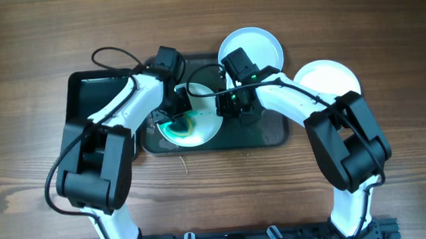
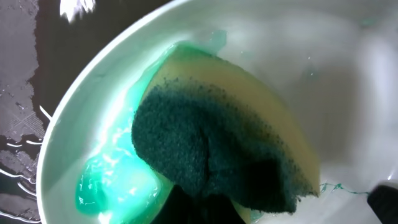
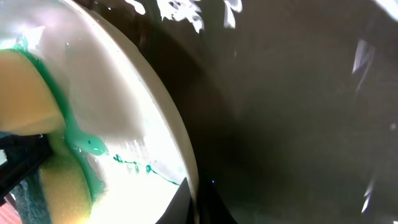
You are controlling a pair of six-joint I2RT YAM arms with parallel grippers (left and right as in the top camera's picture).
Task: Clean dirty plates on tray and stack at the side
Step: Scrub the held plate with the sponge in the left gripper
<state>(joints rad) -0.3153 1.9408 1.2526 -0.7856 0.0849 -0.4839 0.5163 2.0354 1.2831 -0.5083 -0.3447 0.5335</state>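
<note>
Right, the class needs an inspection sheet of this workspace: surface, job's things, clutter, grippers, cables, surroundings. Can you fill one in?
Surface: wooden table, with a thin pale strand in front of the tray.
Job's things: smeared plate on the tray, teal streaks; pale blue plate at the tray's far edge; white plate on the table.
Clutter: small black tray, left.
Grippers: left gripper shut on the sponge, pressed on the smeared plate; right gripper shut, apparently pinching that plate's rim.
Cables: black cable looped along each arm.
Surroundings: nothing seen.
</note>
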